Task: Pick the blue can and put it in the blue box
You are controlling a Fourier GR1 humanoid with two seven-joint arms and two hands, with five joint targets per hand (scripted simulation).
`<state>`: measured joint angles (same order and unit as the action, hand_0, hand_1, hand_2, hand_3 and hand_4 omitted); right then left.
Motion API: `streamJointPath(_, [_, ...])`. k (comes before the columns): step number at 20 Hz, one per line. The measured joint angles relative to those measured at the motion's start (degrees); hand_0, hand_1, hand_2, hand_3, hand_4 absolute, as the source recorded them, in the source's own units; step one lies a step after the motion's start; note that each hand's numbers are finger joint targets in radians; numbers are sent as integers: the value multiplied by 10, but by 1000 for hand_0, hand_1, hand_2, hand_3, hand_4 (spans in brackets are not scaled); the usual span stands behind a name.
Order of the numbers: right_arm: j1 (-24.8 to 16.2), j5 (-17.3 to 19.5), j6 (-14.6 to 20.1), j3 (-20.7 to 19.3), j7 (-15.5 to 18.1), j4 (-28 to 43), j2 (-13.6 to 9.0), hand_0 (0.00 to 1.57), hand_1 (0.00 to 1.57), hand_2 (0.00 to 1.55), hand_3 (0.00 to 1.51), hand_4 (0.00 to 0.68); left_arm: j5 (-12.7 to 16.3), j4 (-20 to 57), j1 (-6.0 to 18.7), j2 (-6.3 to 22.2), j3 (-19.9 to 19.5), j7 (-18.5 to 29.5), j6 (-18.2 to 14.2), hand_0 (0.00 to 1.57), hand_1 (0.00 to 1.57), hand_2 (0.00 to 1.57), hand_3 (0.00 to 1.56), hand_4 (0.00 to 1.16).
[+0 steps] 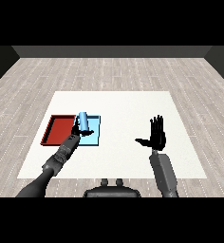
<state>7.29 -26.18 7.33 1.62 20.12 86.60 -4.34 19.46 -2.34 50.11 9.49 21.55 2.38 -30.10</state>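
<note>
A shallow red rectangular tray (59, 129) and a shallow light blue rectangular tray (92, 138) lie touching side by side at about nine o'clock on the white tabletop (123, 109); nothing can be seen resting on the floor of either. The light blue cylindrical can (83, 121), plain and slightly tilted, is above the blue tray's eleven o'clock corner, held by the left hand (77, 130), whose fingers curl round its lower part. The right hand (157, 135), at three o'clock, holds nothing, fingers straight, thumb spread.
</note>
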Motion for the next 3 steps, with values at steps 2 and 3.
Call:
streamJointPath(2, [-2,-1,-5,0,0,2,-2,0,0,0,0,0,12,-24,-3,8,-15,44,-1,0,0,0,0,0])
streamJointPath(3, [-4,1,-7,3,-1,3,-2,0,0,0,0,0,17,-36,-4,16,-22,67,3,0,0,0,0,0])
